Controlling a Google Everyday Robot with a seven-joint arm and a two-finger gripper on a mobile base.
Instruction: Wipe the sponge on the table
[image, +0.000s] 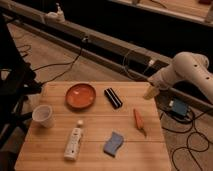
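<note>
The blue sponge (114, 143) lies flat on the light wooden table (97, 124), near its front edge and a little right of the middle. My gripper (150, 93) hangs at the table's far right edge at the end of the white arm (187, 72). It is well above and to the right of the sponge, apart from it. The jaws stand open and hold nothing.
On the table are an orange bowl (80, 95), a black block (113, 97), a slim orange object (138, 120), a white cup (43, 115) and a white bottle lying down (74, 142). A blue box (178, 108) and cables lie on the floor at right.
</note>
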